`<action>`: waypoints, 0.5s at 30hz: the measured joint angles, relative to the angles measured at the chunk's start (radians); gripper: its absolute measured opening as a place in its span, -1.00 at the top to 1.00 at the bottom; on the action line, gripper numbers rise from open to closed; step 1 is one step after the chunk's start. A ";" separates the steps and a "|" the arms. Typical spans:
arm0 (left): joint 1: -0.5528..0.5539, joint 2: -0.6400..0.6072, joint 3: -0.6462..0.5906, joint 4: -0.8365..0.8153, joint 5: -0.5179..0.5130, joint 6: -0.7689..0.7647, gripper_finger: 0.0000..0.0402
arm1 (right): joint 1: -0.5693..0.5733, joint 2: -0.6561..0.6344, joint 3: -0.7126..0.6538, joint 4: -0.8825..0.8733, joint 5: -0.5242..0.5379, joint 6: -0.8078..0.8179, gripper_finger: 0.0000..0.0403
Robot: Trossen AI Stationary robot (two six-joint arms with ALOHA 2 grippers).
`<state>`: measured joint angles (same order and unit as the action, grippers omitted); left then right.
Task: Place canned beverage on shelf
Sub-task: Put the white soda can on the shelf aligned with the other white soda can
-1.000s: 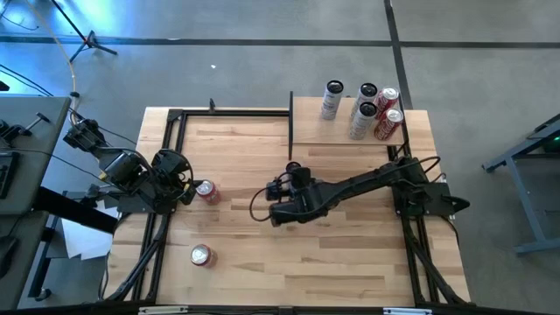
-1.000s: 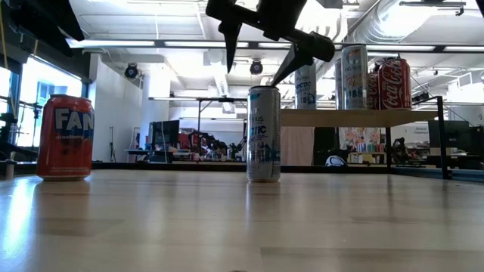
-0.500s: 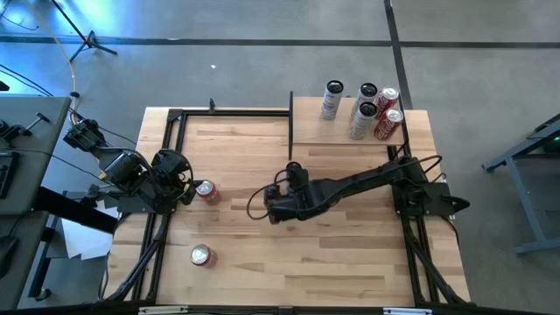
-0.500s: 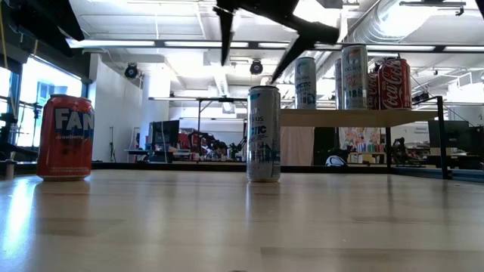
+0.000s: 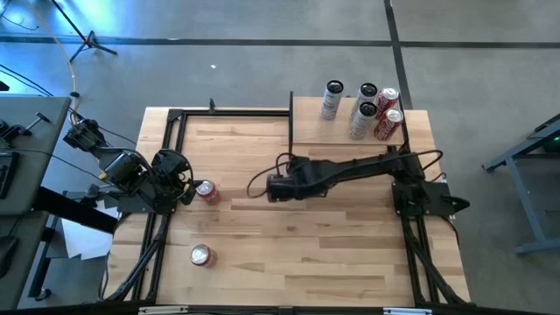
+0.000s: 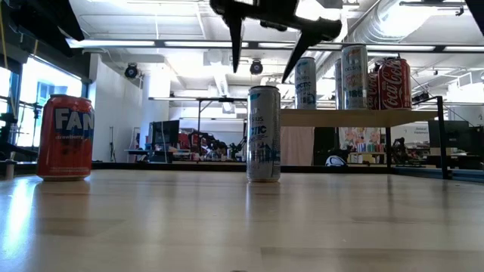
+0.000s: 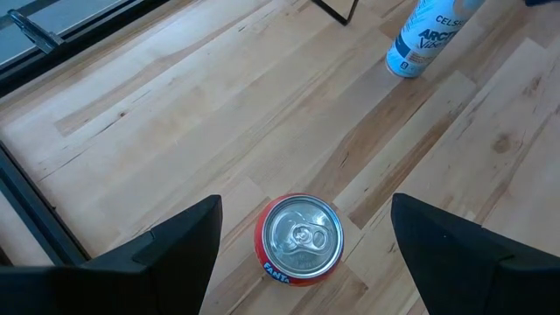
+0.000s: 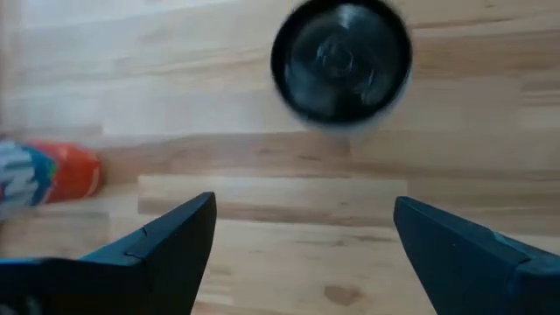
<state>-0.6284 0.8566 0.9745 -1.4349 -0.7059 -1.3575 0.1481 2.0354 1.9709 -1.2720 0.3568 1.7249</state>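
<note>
Now, right gripper [image 6: 262, 66]: hangs over the middle of the desk [image 5: 350, 245], pointing down, fingers [image 6: 236, 47] spread wide with nothing between them.
Slim can [image 6: 263, 133]: white and silver with blue lettering, upright on the desk, directly under the right gripper in the low view; its top sits just below the fingertips, not touched. The right wrist view shows its dark round top [image 8: 341, 61] ahead of the two spread fingers, not between them.
Shelf [image 5: 306, 131]: small light-wood board on a black frame at the desk's far right corner, well apart from the slim can.
Cans on shelf [image 5: 363, 109]: five upright, three slim pale ones and two red Coca-Cola cans, grouped near the shelf's right end.
Left gripper [image 7: 302, 249]: at the desk's left edge, fingers parted and empty, hovering over an orange Fanta can [image 7: 297, 238] that stands upright between them but lower down, untouched.
Second red can [image 5: 202, 255]: upright on the desk nearer the front edge, left of centre, apart from both arms.
</note>
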 joint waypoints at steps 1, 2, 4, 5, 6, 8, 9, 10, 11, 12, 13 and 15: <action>0.000 0.000 0.000 0.000 0.000 0.000 -0.54 | -0.011 0.000 0.000 0.003 -0.010 0.002 -0.67; 0.000 0.000 0.000 0.000 0.000 0.000 -0.54 | -0.022 0.000 0.000 0.005 -0.024 -0.003 -0.67; 0.000 0.000 0.000 0.000 0.000 0.000 -0.54 | -0.047 0.000 0.000 0.003 -0.069 -0.028 -0.67; 0.000 0.000 0.000 0.000 0.000 0.000 -0.54 | -0.061 0.000 0.000 0.001 -0.101 -0.036 -0.67; 0.000 0.000 0.000 0.000 0.000 0.000 -0.54 | -0.074 0.000 0.000 -0.007 -0.137 -0.041 -0.67; 0.000 0.000 0.000 0.000 0.000 0.000 -0.54 | -0.100 0.000 0.000 -0.029 -0.216 -0.041 -0.67; 0.000 0.000 0.000 0.000 0.000 0.000 -0.54 | -0.111 0.000 0.000 -0.035 -0.249 -0.041 -0.67; 0.000 0.000 0.000 0.000 0.000 0.000 -0.54 | -0.121 0.000 0.000 -0.035 -0.265 -0.045 -0.67; 0.000 0.000 0.000 0.000 0.000 0.000 -0.54 | -0.129 0.000 0.000 -0.033 -0.270 -0.054 -0.67; 0.000 0.000 0.000 0.000 0.000 0.000 -0.54 | -0.136 0.000 0.000 -0.031 -0.266 -0.060 -0.67; 0.000 0.000 0.000 0.000 0.000 0.000 -0.54 | -0.141 0.000 0.000 -0.028 -0.256 -0.063 -0.67; 0.000 0.000 0.000 0.000 0.000 0.000 -0.54 | -0.152 0.000 0.000 -0.024 -0.249 -0.060 -0.67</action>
<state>-0.6283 0.8562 0.9745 -1.4345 -0.7059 -1.3575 -0.0035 2.0354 1.9709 -1.2962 0.1083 1.6645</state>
